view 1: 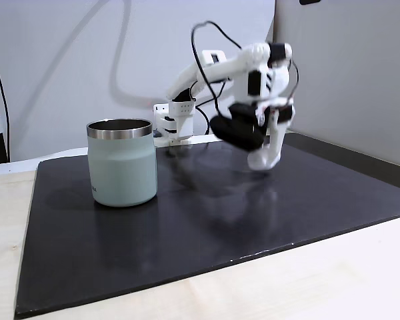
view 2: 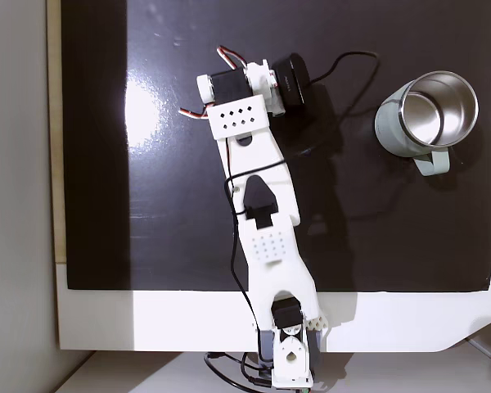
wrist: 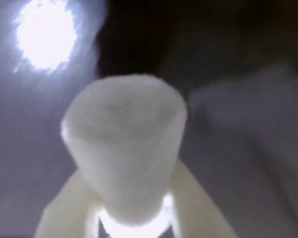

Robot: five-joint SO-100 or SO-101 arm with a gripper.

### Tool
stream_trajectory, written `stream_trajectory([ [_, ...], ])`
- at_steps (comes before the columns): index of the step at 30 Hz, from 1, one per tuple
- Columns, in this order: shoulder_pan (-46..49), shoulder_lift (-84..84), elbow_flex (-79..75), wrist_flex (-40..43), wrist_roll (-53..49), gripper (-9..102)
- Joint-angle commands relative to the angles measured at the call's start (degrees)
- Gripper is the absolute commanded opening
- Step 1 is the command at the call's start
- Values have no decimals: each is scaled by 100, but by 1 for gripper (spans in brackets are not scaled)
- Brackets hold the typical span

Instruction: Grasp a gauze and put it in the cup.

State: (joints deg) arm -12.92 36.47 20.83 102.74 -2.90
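wrist view: gauze (wrist: pixel 125 148) sits dead centre, a white fuzzy roll end-on to the camera, pinched between the two pale fingers (wrist: pixel 64 208) that come in from 6 o'clock. gripper (wrist: pixel 131 218) is clamped on it. behind it the mat (wrist: pixel 248 163) is blurred, with a bright lamp glare (wrist: pixel 44 32) at 11 o'clock.

a fixed view, from the side: arm (view 1: pixel 233 67) reaches from the back, gripper (view 1: pixel 265 160) pointing down and lifted just off the mat (view 1: pixel 207 227). the roll itself can't be made out here, white on white. cup (view 1: pixel 122 163) stands upright at 9 o'clock from the gripper, well apart from it, steel rim up.

a fixed view, from above: arm (view 2: pixel 258 188) runs from its base at 6 o'clock up to the wrist at 12 o'clock; the wrist block covers the claw and the roll. cup (view 2: pixel 425 119) sits at 3 o'clock from the wrist, well apart, and this view looks straight into its bare steel inside. it also shows a small handle at the cup's 6 o'clock. mat (view 2: pixel 147 205) glossy, with a light reflection left of the wrist.
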Motion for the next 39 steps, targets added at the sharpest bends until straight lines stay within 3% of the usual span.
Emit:
stream_trajectory([
  [1, -26, 1362, 308, 70, 123, 1],
  [12, 703, 4333, 1564, 70, 281, 1],
  [21, 1995, 5194, 1960, 70, -35, 0],
  [32, 3929, 4412, 1099, 53, -158, 0],
  [39, 4421, 3182, -202, 44, -492, 0],
])
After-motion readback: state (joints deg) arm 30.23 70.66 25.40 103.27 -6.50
